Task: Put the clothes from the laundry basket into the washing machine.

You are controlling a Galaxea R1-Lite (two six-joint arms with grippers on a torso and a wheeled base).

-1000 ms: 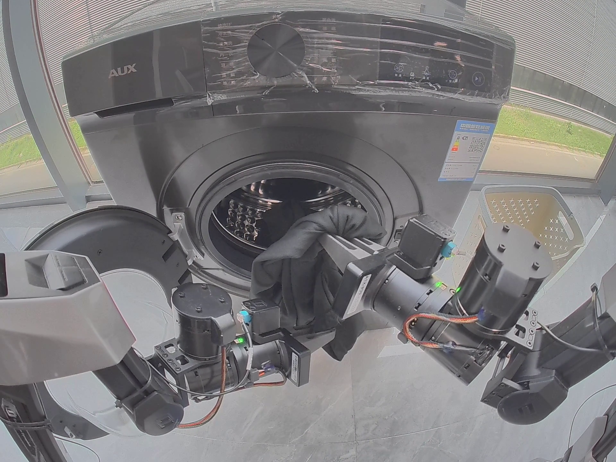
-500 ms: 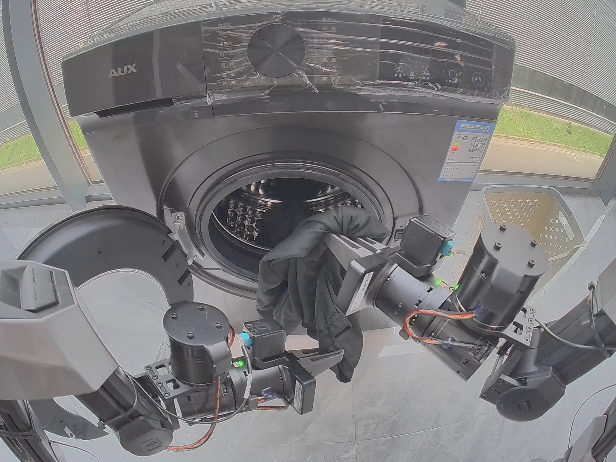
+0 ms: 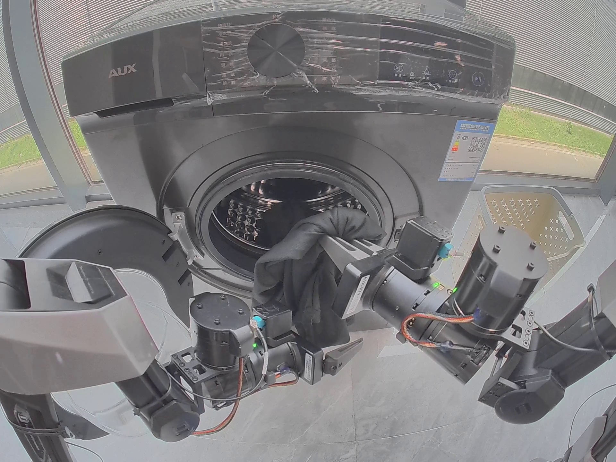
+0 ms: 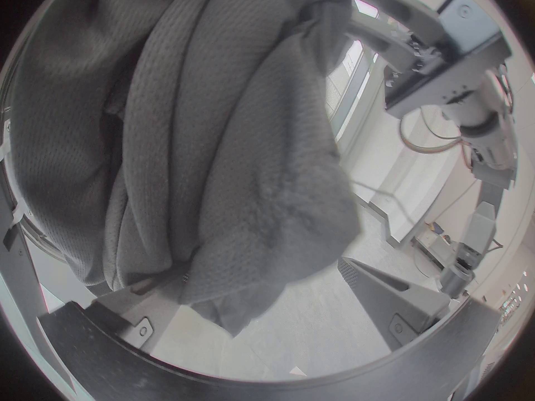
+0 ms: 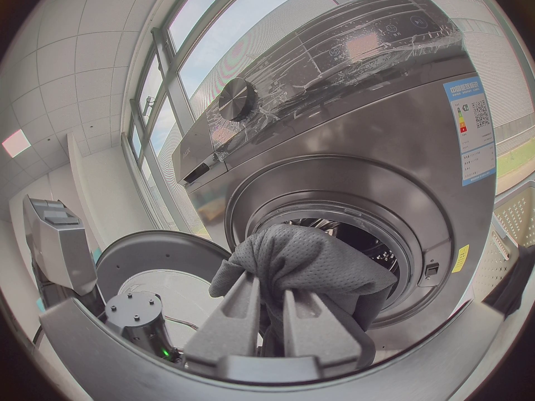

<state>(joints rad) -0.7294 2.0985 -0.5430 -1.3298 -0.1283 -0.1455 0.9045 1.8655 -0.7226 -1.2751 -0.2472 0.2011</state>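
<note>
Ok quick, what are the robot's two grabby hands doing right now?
Left gripper: open, just below the hanging dark grey knitted cloth.
Right gripper: shut on that cloth.

drum opening [image 3: 253, 216] free at left, dark garment [image 3: 301, 271] hanging across its lower right, door [image 3: 106, 245] swung aside

Grey tiled floor [image 3: 385, 418], tall windows [image 5: 228, 34], green grass [image 3: 558, 131] outside, white ceiling tiles [image 5: 72, 40]
</note>
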